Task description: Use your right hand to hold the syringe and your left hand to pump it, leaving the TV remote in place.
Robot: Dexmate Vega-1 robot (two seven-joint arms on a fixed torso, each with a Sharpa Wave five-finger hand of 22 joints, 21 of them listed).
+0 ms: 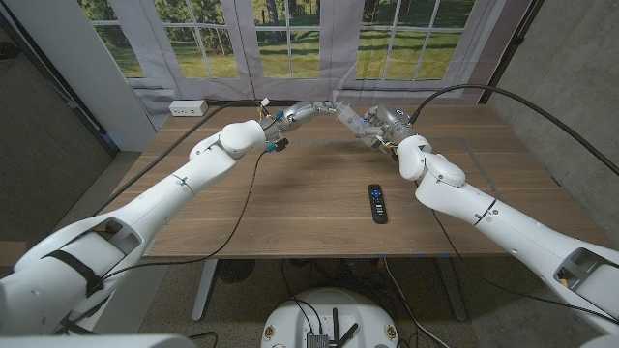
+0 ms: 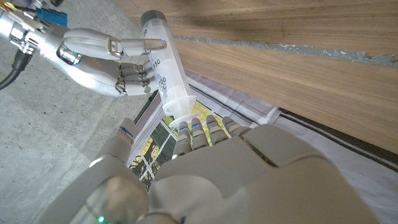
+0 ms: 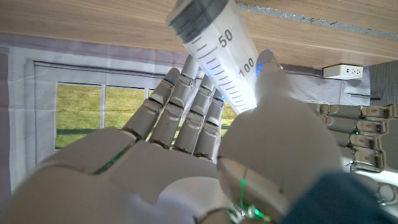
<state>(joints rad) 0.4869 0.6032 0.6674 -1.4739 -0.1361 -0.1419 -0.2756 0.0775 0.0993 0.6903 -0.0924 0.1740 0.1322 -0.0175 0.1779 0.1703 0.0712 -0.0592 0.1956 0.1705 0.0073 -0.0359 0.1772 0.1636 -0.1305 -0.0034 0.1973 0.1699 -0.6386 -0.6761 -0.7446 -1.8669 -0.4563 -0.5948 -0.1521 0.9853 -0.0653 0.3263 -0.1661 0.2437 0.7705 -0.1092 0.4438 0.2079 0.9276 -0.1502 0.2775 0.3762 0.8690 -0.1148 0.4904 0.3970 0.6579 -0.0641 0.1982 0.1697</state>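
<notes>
Two robot hands are meeting above the far edge of the bench (image 1: 290,208), near its middle, with a clear plastic syringe (image 1: 344,108) raised between them. The right hand (image 1: 377,129) is gripping the syringe barrel, its thumb on one side and its fingers (image 3: 186,106) wrapping the other. The left hand (image 1: 308,111) is reaching to the flanged plunger end, its fingertips at the flange, not gripping it; whether they are actually pressing on it cannot be told. The TV remote (image 1: 376,203) is lying on the bench toward the near edge, right of centre, well apart from both hands. A white power strip (image 1: 188,107) is sitting on the far left corner.

Handling, as a judgement: the syringe is looking light, rigid and smooth-walled, so it is likely to slip or twist under an axial push; the barrel's middle is the sensible place to hold, with pumping force applied squarely at the plunger end.

Legible writing: graduation marks on the barrel are reading 50 and 100 in the right wrist view, and 100 and 150 in the left wrist view. No brand is readable.
</notes>
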